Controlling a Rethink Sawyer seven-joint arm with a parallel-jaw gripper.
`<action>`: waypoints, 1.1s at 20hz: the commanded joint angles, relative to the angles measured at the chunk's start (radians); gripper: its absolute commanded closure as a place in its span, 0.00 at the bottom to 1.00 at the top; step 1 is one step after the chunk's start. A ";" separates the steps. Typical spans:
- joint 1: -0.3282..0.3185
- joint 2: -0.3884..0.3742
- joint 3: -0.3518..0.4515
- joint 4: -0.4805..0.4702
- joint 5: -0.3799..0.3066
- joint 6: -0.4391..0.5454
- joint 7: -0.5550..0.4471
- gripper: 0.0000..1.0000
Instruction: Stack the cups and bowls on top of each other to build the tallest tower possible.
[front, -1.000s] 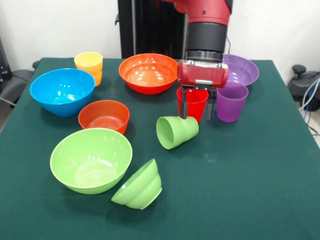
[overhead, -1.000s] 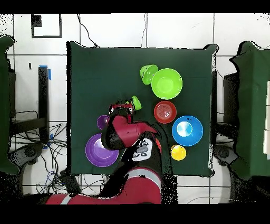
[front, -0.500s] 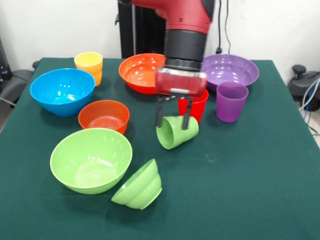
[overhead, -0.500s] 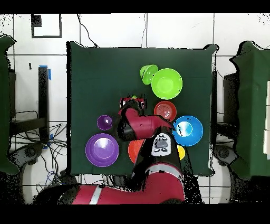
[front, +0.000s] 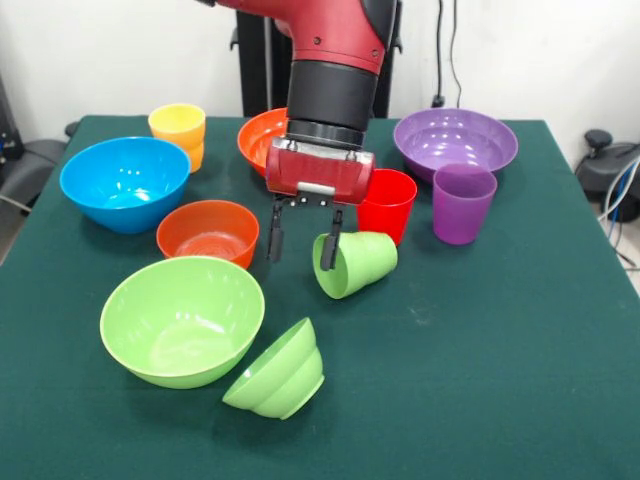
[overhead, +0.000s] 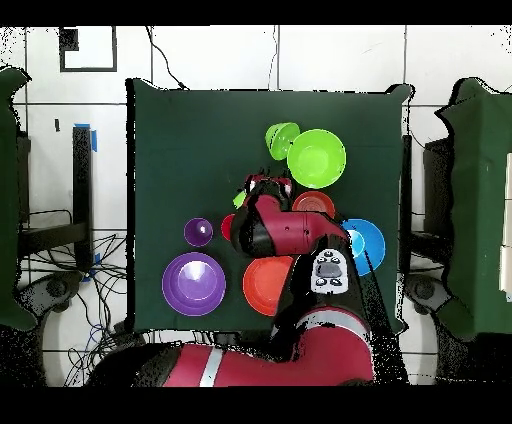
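Hanging above the green table (front: 520, 330), the gripper (front: 303, 244) has its two dark fingers (front: 275, 238) spread apart with nothing between them; one finger shows in front of the rim of the light green cup (front: 354, 263), which lies tipped on its side with its mouth toward the large light green bowl (front: 182, 320). Just behind that cup stands the red cup (front: 388, 205), upright, and to its side the purple cup (front: 463, 203), also upright, in front of the large purple bowl (front: 456, 140). The large orange bowl (front: 258, 140) is partly hidden behind the arm. The yellow cup (front: 179, 133) stands at the far corner beside the blue bowl (front: 125, 183), and the small orange-red bowl (front: 208, 232) sits between the blue bowl and the large light green one. The small light green bowl (front: 278, 372) lies tilted on its side, touching the large light green bowl. Nothing is stacked.
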 joint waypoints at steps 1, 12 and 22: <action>-0.039 0.092 0.155 -0.003 -0.049 0.080 0.067 0.00; -0.075 0.126 0.230 0.026 -0.010 0.123 0.098 0.00; -0.288 0.147 0.471 0.123 -0.009 0.269 0.051 0.00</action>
